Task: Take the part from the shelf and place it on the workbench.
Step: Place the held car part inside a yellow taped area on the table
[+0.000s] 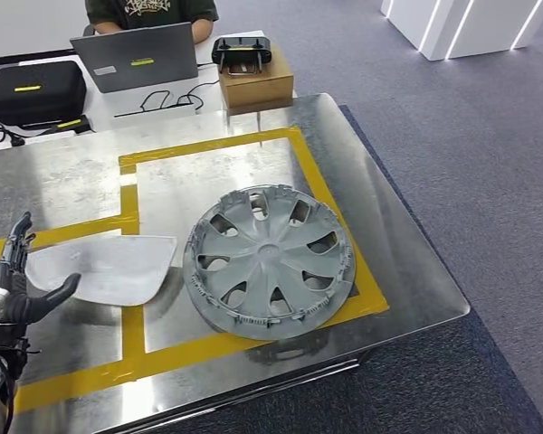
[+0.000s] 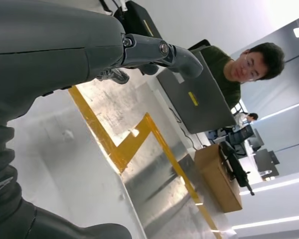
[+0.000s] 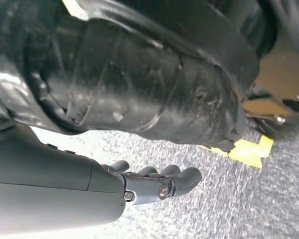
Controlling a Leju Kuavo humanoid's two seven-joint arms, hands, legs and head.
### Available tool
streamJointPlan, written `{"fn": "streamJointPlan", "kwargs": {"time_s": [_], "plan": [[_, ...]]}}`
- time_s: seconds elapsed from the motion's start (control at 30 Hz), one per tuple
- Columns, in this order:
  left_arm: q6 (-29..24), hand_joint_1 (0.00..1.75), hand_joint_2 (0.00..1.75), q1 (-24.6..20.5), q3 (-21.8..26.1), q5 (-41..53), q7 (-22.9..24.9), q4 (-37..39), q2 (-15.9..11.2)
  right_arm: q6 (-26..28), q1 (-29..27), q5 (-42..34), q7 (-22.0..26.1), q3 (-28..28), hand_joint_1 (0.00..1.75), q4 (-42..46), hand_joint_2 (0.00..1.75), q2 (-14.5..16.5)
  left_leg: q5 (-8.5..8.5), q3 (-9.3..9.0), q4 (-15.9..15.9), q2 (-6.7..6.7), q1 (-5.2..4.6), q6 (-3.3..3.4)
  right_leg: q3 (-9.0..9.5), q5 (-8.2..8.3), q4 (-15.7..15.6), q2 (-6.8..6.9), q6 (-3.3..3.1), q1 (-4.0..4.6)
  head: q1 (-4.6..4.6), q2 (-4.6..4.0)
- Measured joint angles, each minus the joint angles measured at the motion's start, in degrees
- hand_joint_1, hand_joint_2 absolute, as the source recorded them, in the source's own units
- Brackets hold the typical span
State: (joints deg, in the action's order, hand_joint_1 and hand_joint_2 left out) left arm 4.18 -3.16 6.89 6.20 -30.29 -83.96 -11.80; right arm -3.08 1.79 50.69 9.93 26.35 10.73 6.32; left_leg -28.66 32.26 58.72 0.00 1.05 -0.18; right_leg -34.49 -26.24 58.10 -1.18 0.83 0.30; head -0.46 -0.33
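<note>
- Left hand (image 1: 19,280) at 8 o'clock of the workbench (image 1: 405,262), low over the metal top; thumb out, fingers spread, the pale flat part between them. Left wrist view agrees: thumb (image 2: 167,52) extended, the flat part between thumb and fingers.
- Pale flat part (image 1: 109,268) is just at 3 o'clock of the left hand, above the workbench. The thumb tip is near its edge; can't tell whether it touches.
- Yellow tape (image 1: 128,334) marks rectangular zones on the top; the flat part overlaps a tape line.
- Grey wheel cover (image 1: 269,262) at bench centre, lying flat and touching the flat part's 3 o'clock edge or just beside it. It sits inside the larger taped zone, with its rim over the tape at 4 o'clock.
- At 12 o'clock, beyond the bench: black case (image 1: 35,90), grey laptop (image 1: 136,56) with a person (image 1: 153,11) behind it, cardboard box (image 1: 255,83) with a black device (image 1: 240,51) on top.
- Right hand (image 3: 155,181) hangs over grey carpet (image 3: 216,204); fingers extended together, nothing held. A dark body part sits above it, and the view is murky there.
</note>
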Motion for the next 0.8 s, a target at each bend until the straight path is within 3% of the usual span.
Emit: {"fn": "streamJointPlan", "kwargs": {"time_s": [0.27, 0.8], "plan": [[-2.43, 0.0, 1.75, 3.38, -3.0, 2.34, -2.69, -5.9, 1.93, 0.8, -0.28, -0.78, 0.24, -0.02, 0.0, 0.0, 0.0, 0.0, 0.05, -0.03, -0.15, 0.0, 0.07, -0.07, -0.05, -0.03, 0.03, -0.04, -0.06, 0.07, -0.01, 0.0], [-10.73, 0.0, 1.75, 13.52, -15.2, 10.8, -8.54, -20.49, 5.79, 1.93, -1.37, -2.63, 0.98, 0.43, 0.0, 0.0, 0.0, 0.02, 0.01, -0.03, -0.17, 0.0, 0.07, -0.05, -0.05, -0.11, 0.02, -0.01, -0.12, 0.07, 0.01, 0.0]]}}
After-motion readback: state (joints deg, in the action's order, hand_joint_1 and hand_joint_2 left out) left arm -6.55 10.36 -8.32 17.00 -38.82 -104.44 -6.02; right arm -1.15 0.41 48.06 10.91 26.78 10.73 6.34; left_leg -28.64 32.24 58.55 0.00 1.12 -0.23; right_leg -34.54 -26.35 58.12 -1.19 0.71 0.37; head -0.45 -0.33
